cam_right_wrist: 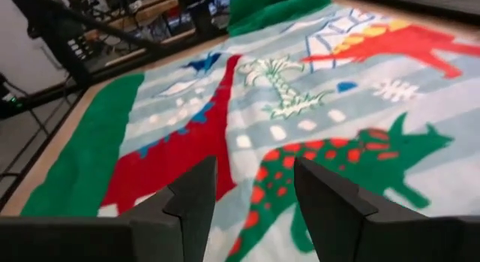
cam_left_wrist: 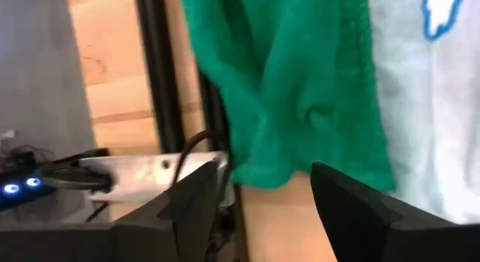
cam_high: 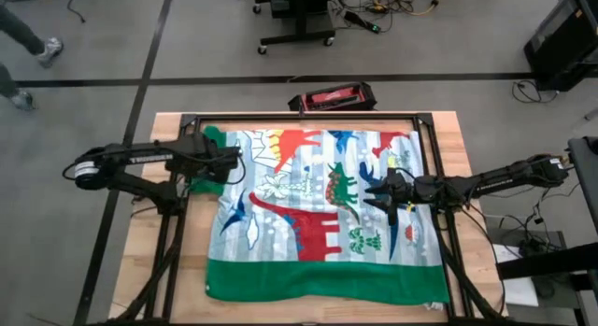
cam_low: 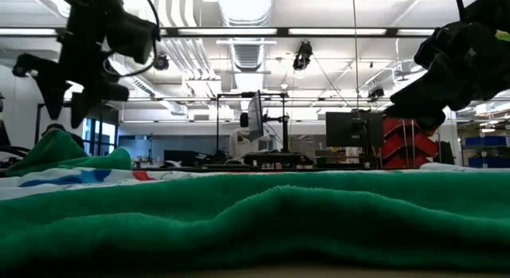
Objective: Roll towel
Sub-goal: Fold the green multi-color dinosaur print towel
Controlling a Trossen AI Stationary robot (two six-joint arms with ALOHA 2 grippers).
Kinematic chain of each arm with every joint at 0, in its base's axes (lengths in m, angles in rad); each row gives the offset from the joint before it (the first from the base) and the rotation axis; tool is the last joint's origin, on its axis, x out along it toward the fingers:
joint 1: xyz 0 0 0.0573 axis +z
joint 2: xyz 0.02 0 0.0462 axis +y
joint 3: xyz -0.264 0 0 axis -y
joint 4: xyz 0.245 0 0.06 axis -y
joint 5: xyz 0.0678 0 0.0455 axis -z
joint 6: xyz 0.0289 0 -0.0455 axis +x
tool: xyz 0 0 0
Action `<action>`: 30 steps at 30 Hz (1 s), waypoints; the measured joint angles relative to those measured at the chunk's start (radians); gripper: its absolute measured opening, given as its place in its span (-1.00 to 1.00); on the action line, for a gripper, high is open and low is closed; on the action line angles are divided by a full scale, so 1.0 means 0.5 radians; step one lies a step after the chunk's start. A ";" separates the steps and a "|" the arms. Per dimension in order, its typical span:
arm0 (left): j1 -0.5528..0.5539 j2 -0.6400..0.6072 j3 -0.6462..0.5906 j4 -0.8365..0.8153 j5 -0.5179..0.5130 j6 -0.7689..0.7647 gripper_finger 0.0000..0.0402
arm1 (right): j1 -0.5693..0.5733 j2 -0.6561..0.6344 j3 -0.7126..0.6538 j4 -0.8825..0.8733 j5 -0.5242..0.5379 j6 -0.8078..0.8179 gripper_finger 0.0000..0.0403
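Note:
The towel [cam_high: 318, 214] lies spread on the table, dinosaur print up. Its broad green border [cam_high: 322, 279] runs along the near edge. Its left edge is bunched into a green fold [cam_high: 207, 184], which also shows in the low view [cam_low: 64, 154] and the left wrist view [cam_left_wrist: 300, 89]. My left gripper [cam_high: 231, 163] hangs open above this fold, pointing steeply down, its fingers [cam_left_wrist: 196, 191] on either side of the fold's end without touching it. My right gripper [cam_high: 376, 197] stands open just above the towel's right half, beside the green dinosaur [cam_right_wrist: 352, 157].
A black metal frame [cam_high: 308, 117] runs around the wooden table [cam_high: 159, 261], and its left rail [cam_left_wrist: 161, 82] passes close by the green fold. A red and black device [cam_high: 332, 99] sits beyond the far edge. A person's feet [cam_high: 37, 50] show on the floor at far left.

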 joint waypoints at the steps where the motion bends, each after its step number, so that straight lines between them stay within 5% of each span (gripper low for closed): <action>1: 0.010 0.015 -0.016 0.024 0.009 -0.004 0.05 | 0.016 0.017 0.000 0.000 -0.003 0.021 -0.17; 12: 0.070 0.170 -0.151 0.117 -0.100 -0.137 -0.10 | 0.284 0.148 0.000 -0.013 -0.007 0.224 -0.27; 19: 0.093 0.237 -0.174 0.245 -0.054 -0.077 -0.90 | 0.372 0.144 0.000 -0.008 -0.006 0.267 -0.38; 25: 0.087 0.292 -0.128 0.200 -0.031 -0.030 -0.99 | 0.401 0.143 0.000 0.013 -0.006 0.269 -0.48; 30: 0.013 0.273 0.163 0.154 -0.193 0.058 -1.00 | 0.401 0.145 0.000 0.013 -0.004 0.269 -0.56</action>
